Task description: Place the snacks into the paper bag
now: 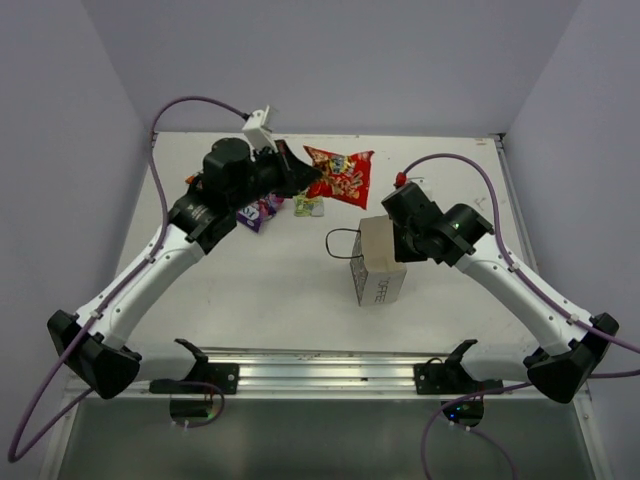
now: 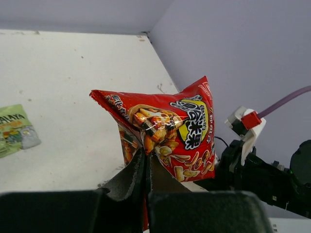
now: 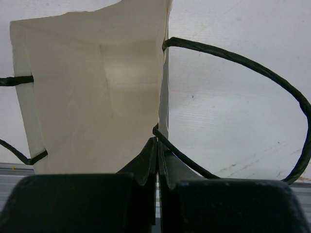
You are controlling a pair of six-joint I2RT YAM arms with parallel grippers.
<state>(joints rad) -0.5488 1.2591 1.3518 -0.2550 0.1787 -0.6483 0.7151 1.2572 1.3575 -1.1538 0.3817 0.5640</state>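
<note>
My left gripper [image 1: 307, 181] [image 2: 147, 156] is shut on the lower corner of a red snack packet [image 1: 341, 175] [image 2: 171, 130], which is held up in the air in front of the fingers above the back of the table. A purple snack packet [image 1: 258, 212] and a pale green one [image 1: 308, 206] [image 2: 14, 130] lie flat on the table beside the left arm. The white paper bag [image 1: 381, 262] [image 3: 92, 97] stands upright at the middle right with its mouth open. My right gripper [image 1: 396, 236] [image 3: 158, 143] is shut on the bag's rim wall, beside a black cord handle [image 3: 272, 92].
Grey walls enclose the white table [image 1: 260, 290] at the back and on both sides. The bag's other cord handle [image 1: 338, 243] loops out to its left. The right arm [image 2: 272, 179] shows just behind the red packet in the left wrist view.
</note>
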